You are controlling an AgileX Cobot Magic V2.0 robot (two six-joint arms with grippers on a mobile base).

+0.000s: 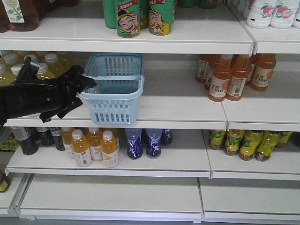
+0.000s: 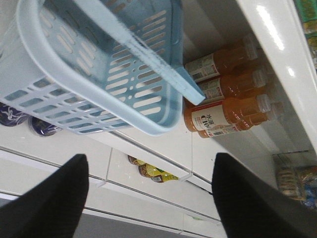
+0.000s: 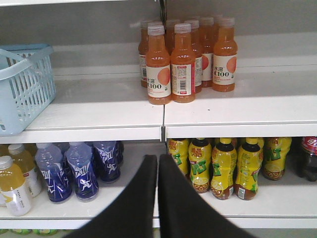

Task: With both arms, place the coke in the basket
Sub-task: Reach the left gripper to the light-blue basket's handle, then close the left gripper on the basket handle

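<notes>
The light blue basket [image 1: 115, 89] stands on the middle shelf with one hoop handle [image 1: 112, 77] lying across its top. My left gripper [image 1: 82, 96] is open at the basket's left side. In the left wrist view the basket [image 2: 99, 64] lies ahead of the spread fingers [image 2: 49, 198], with nothing between them. My right gripper [image 3: 158, 163] is shut and empty, in front of the lower shelf. The coke [image 3: 310, 156], a dark bottle with a red label, shows partly at the right edge of that shelf, far right of the gripper.
Orange juice bottles [image 3: 183, 59] stand on the middle shelf right of the basket [image 3: 25, 84]. Yellow tea bottles [image 3: 223, 166] stand between my right gripper and the coke. Blue bottles [image 3: 79, 168] and yellow drinks [image 1: 96, 147] are lower left. Green cans [image 1: 140, 18] stand on the top shelf.
</notes>
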